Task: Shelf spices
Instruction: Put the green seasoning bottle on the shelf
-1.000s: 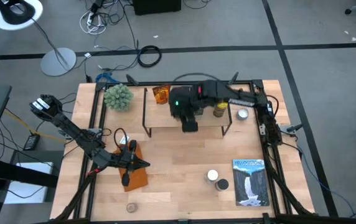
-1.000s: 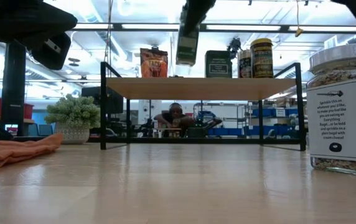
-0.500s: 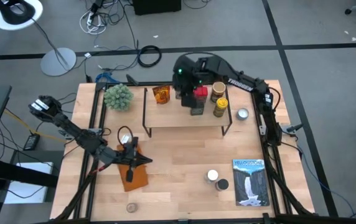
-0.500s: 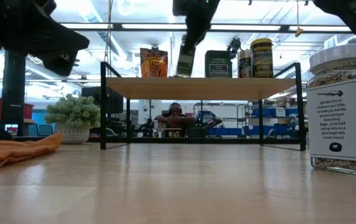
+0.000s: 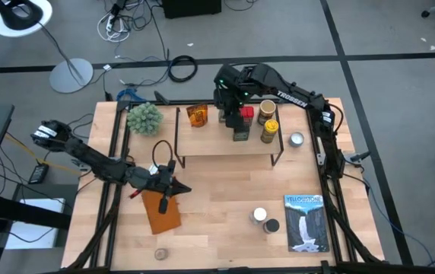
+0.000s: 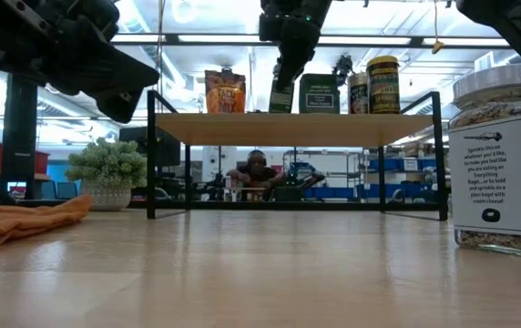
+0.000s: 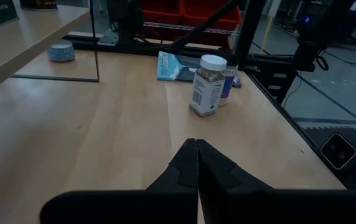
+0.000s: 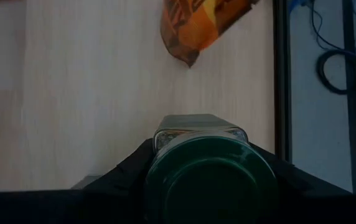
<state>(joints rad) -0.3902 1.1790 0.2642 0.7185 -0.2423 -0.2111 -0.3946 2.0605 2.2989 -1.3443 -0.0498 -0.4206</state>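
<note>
The right gripper clamps a green-lidded jar upright over the shelf, beside the spices already standing there, for level placement. The left gripper, closed and empty, waits over the table.

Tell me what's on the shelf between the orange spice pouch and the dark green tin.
The right gripper, shut on a green-lidded jar, stands between the orange pouch and the dark green tin on the shelf, in the low view.
</note>
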